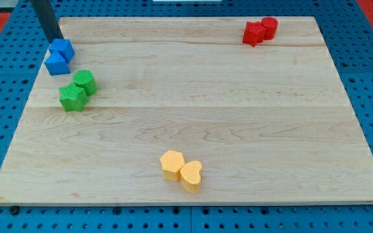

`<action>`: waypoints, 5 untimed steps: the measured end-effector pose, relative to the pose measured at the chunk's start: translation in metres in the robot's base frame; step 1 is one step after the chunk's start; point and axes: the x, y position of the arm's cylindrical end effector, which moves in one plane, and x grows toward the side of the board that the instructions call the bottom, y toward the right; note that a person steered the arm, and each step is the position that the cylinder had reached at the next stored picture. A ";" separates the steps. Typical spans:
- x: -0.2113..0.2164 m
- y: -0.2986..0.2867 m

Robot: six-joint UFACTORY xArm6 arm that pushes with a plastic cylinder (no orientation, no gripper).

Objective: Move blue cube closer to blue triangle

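Note:
The blue cube [63, 48] sits near the board's upper left corner. The blue triangle [56, 63] lies just below it, touching it. My tip [55, 41] stands at the cube's upper left edge, touching or almost touching it. The dark rod rises from there to the view's top left.
Two green blocks [78, 91] lie just below the blue pair. Two red blocks [259, 31] sit at the upper right. Two yellow blocks [181, 171] lie near the bottom middle. The wooden board [199, 110] rests on a blue pegboard; its left edge is close to the blue blocks.

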 end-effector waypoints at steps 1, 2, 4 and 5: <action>0.000 0.000; 0.000 -0.004; 0.011 -0.015; 0.011 -0.015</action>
